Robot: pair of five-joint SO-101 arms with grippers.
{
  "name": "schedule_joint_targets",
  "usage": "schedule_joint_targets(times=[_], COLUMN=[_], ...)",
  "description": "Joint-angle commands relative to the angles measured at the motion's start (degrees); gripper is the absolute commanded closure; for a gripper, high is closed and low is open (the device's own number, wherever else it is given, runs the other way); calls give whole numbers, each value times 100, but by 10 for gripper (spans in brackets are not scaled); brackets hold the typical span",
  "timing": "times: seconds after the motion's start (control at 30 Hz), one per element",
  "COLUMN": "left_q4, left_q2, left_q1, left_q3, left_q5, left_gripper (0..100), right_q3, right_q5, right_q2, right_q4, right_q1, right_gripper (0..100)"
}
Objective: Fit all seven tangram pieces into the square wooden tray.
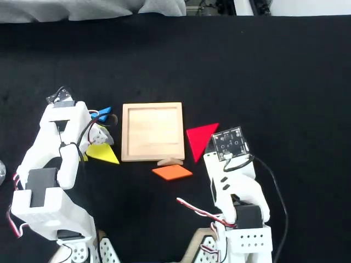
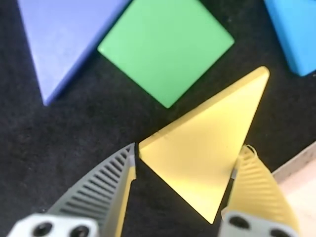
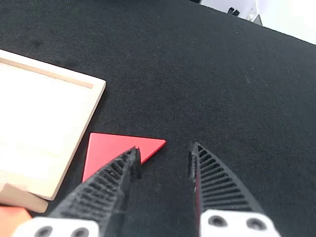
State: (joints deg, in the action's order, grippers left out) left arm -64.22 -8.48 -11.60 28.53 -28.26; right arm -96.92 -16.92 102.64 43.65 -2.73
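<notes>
The square wooden tray (image 1: 152, 131) lies mid-table with nothing in it. A yellow triangle (image 2: 202, 158) lies flat on the black cloth just left of the tray (image 2: 302, 173). My left gripper (image 2: 186, 154) is open and straddles it, one fingertip at a corner and the other against an edge. Beyond it lie a green square (image 2: 165, 47), a violet-blue triangle (image 2: 59, 34) and a blue piece (image 2: 296, 29). My right gripper (image 3: 163, 155) is open well above the cloth, one finger over the tip of the red triangle (image 3: 111, 150), which lies right of the tray (image 3: 39, 128).
An orange piece (image 1: 172, 172) and a small wood-coloured triangle (image 1: 170, 161) lie just in front of the tray. The yellow triangle (image 1: 102, 153) and blue piece (image 1: 104, 115) sit by the left arm (image 1: 60, 142). The right arm (image 1: 233, 181) stands front right. Black cloth stretches open behind and to the right.
</notes>
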Motion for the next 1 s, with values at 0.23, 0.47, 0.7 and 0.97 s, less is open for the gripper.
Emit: schedule_joint_targets(times=[0.23,0.47,0.7,0.97], left_q4=[-730,-800,-563,905], left_q2=[1143,2066,2092,1495], left_q1=[92,488,1604,2369], left_q3=[-760,-804,-796,-822], left_q5=[2277,4536,6884,8149], left_gripper=[744,744,744,744], right_q3=[-31,-13,171,189], right_q5=[9,18,185,1758], right_q2=[-655,-655,-655,-655], right_q4=[-97,-141,-325,-949], right_q1=[53,105,738,2066], right_gripper=[828,828,828,828])
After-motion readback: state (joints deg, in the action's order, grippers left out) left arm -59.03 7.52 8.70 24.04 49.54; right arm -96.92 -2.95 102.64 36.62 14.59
